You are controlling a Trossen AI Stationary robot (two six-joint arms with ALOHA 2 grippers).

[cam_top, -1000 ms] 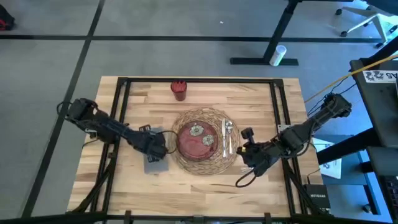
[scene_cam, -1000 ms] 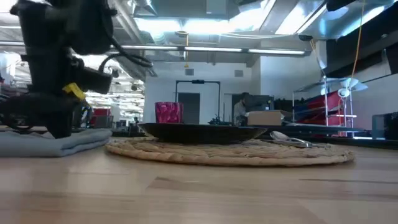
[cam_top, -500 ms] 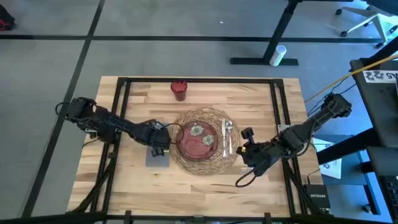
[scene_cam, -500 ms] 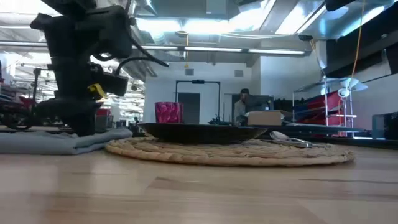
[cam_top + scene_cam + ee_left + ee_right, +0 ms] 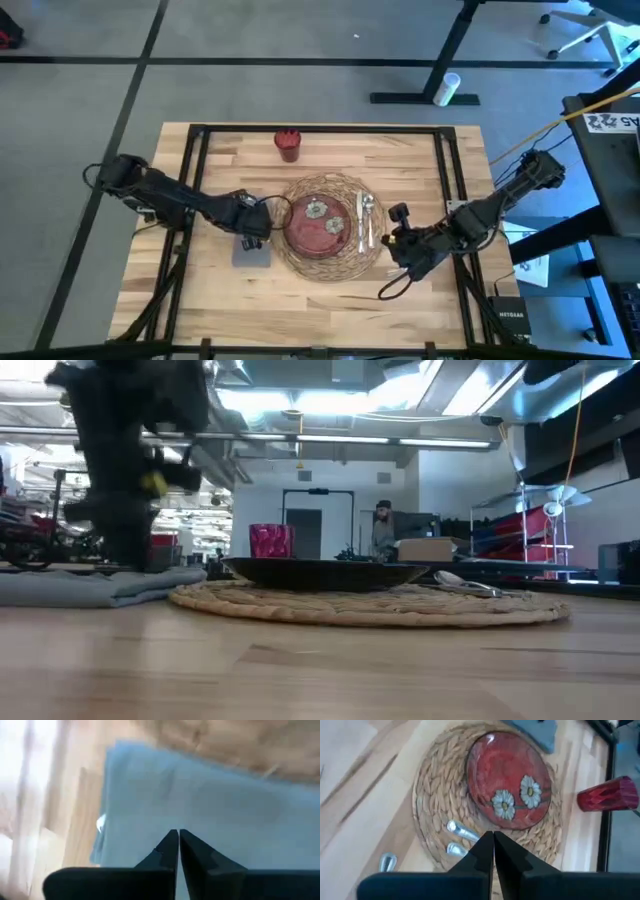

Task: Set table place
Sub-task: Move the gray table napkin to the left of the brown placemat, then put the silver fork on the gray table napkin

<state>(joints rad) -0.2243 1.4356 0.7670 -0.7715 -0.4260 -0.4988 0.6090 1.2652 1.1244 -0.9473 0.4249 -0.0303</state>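
The gray napkin lies flat on the table, its right edge against the round straw mat. My left gripper stands shut over the napkin's far part. On the mat rests the dark red plate with two pale flowers, and silver cutlery lies to its right. The red cup stands near the far edge. My right gripper hovers shut just right of the mat, touching nothing; its wrist view looks over the plate. My left gripper bears down on the napkin's top with its shut fingers, coming from above and pointing down at the napkin's far part. The napkin lies flat on the table beneath them. The view is blurred, so the exact spot of contact is unclear.
A black metal frame runs along the table's edges and across it near both sides. Bare wood lies along the near edge and at the far right. A person stands in the room far behind the table.
My left gripper has moved toward the far edge and toward the mat, staying shut. The napkin has slid flat along the table with it, toward the far edge, and now lies against the mat's left rim.
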